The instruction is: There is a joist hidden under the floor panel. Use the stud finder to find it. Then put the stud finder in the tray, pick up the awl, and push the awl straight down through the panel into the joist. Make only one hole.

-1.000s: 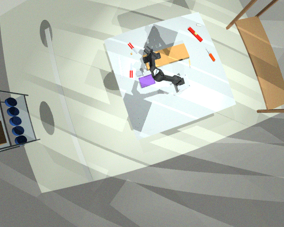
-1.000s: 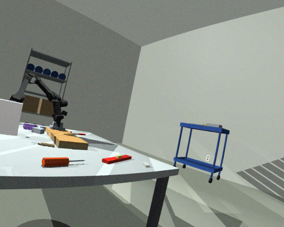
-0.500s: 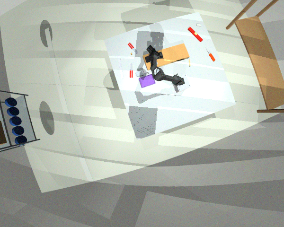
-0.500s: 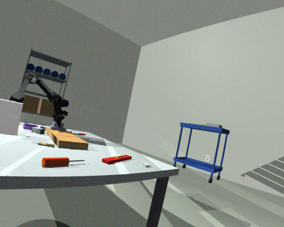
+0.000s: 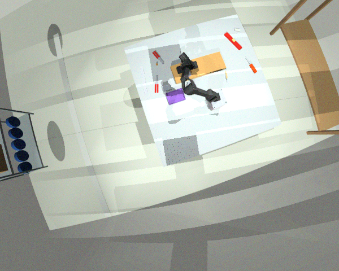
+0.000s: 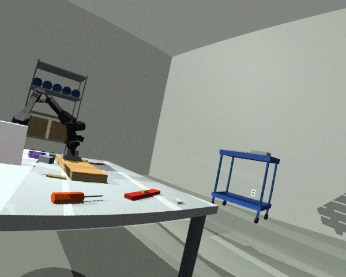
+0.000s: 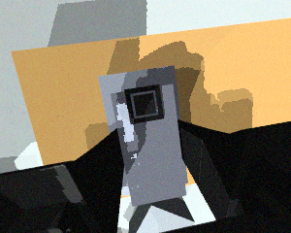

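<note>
The wooden floor panel (image 5: 210, 62) (image 6: 88, 172) (image 7: 63, 92) lies on the table. My gripper (image 6: 73, 152) (image 7: 145, 126) points down over the panel's far end in the exterior view and is shut on the grey stud finder (image 6: 67, 154) (image 7: 160, 170). The stud finder's square window is dark. It sits at panel level; whether it touches the panel is hard to tell. The purple tray (image 5: 175, 97) (image 6: 35, 154) stands beside the panel. The awl (image 5: 226, 74) (image 6: 56, 176), with a tan handle, lies near the panel's other end. Any joist is hidden.
An orange screwdriver (image 5: 252, 68) (image 6: 67, 197), a red level (image 5: 228, 36) (image 6: 134, 195) and a small white block (image 5: 237, 29) (image 6: 177, 201) lie beyond the awl. A grey block (image 6: 46, 158) is by the tray. Two red-handled tools (image 5: 156, 54) (image 5: 156, 88) lie at the left in the top view.
</note>
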Controlling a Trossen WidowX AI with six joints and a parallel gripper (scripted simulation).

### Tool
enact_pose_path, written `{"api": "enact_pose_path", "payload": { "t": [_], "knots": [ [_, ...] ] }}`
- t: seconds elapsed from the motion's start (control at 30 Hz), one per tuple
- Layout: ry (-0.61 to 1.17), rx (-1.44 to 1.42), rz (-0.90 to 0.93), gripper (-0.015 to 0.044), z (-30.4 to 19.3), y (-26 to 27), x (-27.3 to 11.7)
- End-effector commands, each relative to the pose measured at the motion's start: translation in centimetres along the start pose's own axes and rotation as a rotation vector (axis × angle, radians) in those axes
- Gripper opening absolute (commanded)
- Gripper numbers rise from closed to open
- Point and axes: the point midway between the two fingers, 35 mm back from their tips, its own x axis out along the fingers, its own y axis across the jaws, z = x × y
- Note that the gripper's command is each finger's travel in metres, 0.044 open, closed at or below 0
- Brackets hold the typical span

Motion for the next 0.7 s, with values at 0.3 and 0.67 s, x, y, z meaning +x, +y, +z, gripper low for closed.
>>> {"api": "enact_pose_path", "payload": {
  "t": [0.3,0.67],
  "knots": [
    [0.001,0.003,-0.002,0.0,-0.1,-3.2,0.0],
    [0.002,0.003,-0.003,0.0,-0.1,-5.5,0.0]
  ]
}}
